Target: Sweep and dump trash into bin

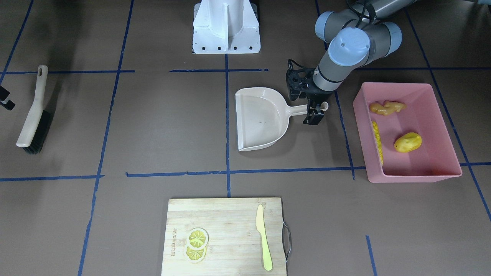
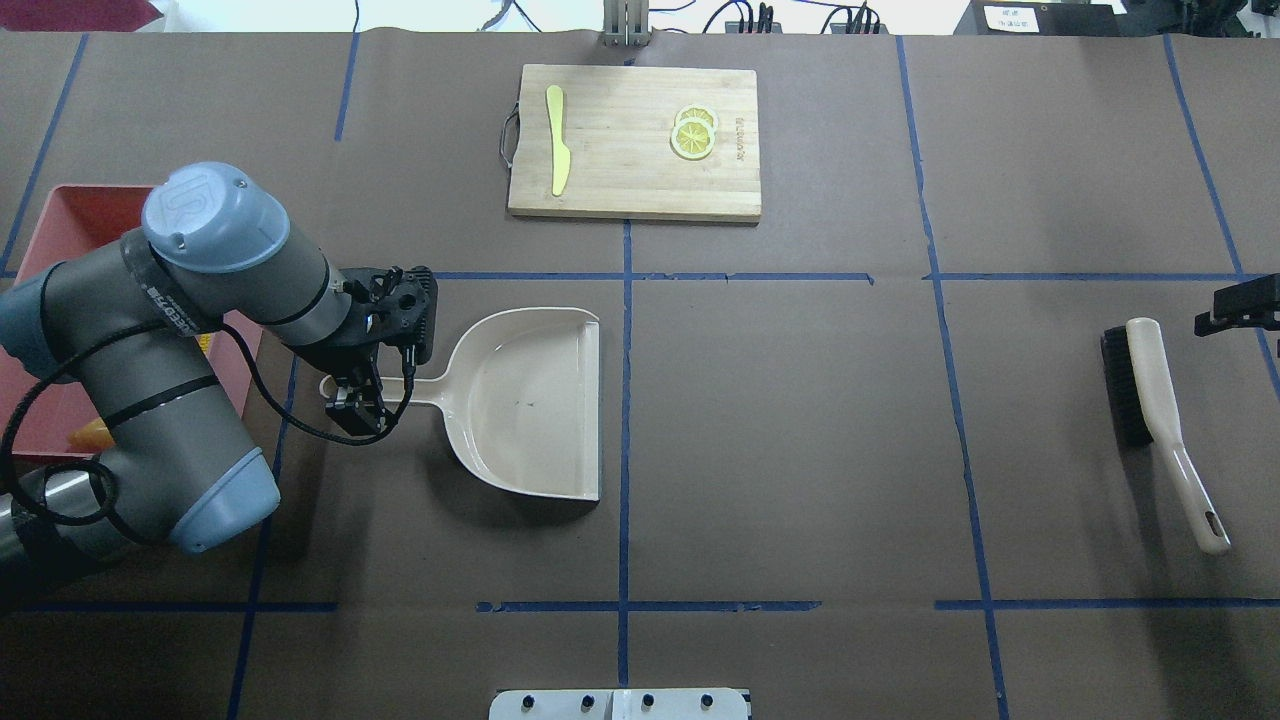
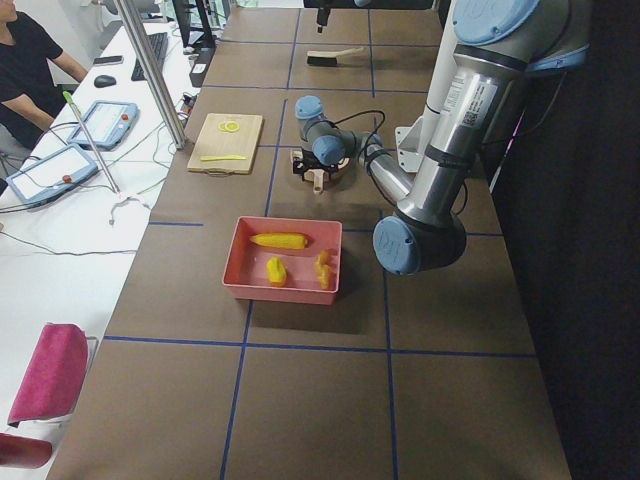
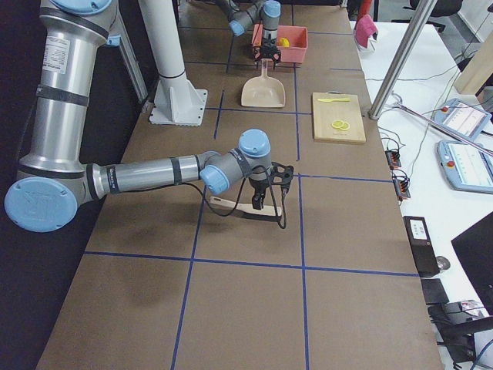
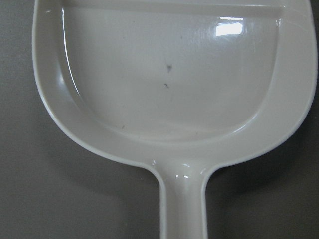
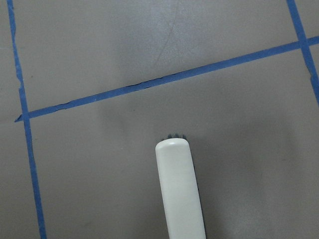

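The pink bin (image 1: 441, 115) holds the trash: a ginger root (image 1: 386, 107), a corn cob (image 1: 378, 142) and a potato-like lump (image 1: 408, 142). The beige dustpan (image 2: 530, 400) lies flat and empty on the table. My left gripper (image 2: 358, 402) is low over the dustpan handle (image 5: 182, 204); its jaws stand either side of it and look open. The brush (image 2: 1160, 420) lies on the table at the far side. My right gripper (image 2: 1238, 306) hangs open just beyond the brush's head end (image 6: 178, 189), holding nothing.
A wooden cutting board (image 2: 635, 140) carries a pale yellow knife (image 2: 557, 140) and lemon slices (image 2: 694, 132). The white robot base (image 1: 226, 27) stands at the table's edge. Blue tape lines (image 1: 227, 126) cross the brown table. A person sits at a side desk (image 3: 30, 60).
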`<act>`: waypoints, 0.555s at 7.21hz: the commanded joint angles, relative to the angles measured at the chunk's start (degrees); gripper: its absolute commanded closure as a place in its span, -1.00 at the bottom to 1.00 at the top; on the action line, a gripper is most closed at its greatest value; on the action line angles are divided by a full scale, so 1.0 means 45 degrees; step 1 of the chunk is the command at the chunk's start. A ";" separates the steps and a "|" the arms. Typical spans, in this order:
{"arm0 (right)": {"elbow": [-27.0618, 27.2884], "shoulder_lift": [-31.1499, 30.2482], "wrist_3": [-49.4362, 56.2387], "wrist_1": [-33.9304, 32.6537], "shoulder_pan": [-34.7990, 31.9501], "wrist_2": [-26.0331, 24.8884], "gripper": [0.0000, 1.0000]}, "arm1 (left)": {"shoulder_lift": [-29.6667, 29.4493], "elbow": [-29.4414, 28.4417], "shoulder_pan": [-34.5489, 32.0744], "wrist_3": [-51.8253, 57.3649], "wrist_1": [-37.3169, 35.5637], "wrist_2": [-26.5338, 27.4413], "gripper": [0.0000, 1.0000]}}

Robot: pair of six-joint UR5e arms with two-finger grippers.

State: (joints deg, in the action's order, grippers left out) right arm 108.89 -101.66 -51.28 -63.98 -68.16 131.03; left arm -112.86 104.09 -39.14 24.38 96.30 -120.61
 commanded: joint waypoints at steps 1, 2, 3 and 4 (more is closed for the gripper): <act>0.0021 0.0014 -0.0011 0.0019 -0.0009 0.0080 -1.00 | 0.0061 0.2382 -0.0733 -0.0376 -0.3176 0.0006 -0.98; 0.0060 0.0014 -0.0011 0.0039 -0.0086 0.0197 -1.00 | 0.0080 0.2976 -0.1162 -0.0359 -0.4782 0.0064 -0.98; 0.0118 0.0014 -0.0011 0.0020 -0.0106 0.0217 -1.00 | 0.0177 0.4200 -0.1321 -0.0417 -0.4972 0.0046 -1.00; 0.0119 0.0033 -0.0011 0.0000 -0.0164 0.0217 -1.00 | 0.0816 0.5160 -0.2193 -0.0418 -0.5206 0.0007 -1.00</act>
State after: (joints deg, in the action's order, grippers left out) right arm 109.32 -101.57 -51.33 -63.90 -68.64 131.90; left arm -111.50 121.71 -45.54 22.63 75.24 -120.46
